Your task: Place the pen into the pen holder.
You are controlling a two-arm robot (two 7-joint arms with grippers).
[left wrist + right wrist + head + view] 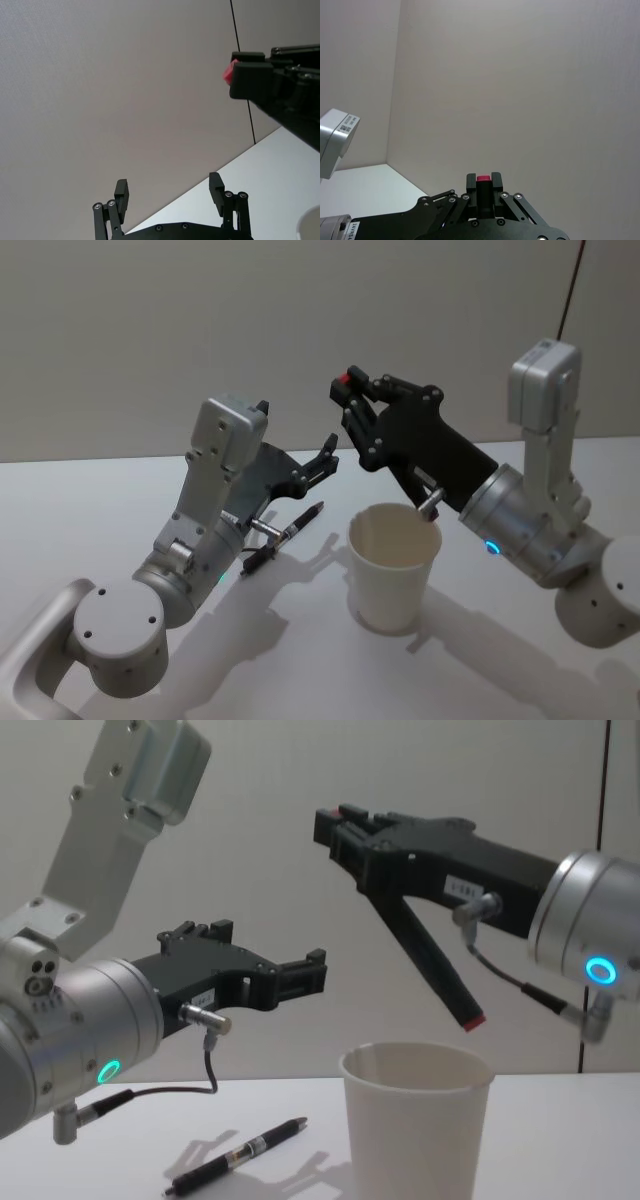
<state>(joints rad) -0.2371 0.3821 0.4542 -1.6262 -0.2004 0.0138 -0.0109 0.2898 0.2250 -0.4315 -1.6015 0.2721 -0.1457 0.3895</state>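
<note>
Insertion step — right end effector [341, 828] pinches the black red-tipped pen [432, 963] just above the white paper pen holder [415, 1145] — lowering, then release, comes next; left end effector [316, 972] spread.

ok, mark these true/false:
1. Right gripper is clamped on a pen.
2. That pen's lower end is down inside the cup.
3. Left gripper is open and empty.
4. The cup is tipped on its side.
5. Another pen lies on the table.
1. True. The right gripper is shut on the held pen, which slants down from it.
2. False. In the chest view its red-tipped lower end hangs above the rim of the cup, not inside.
3. True. The left gripper has its fingers apart with nothing between them.
4. False. The cup stands upright, mouth up.
5. True. A loose pen lies flat on the table, on the robot's left of the cup.
</note>
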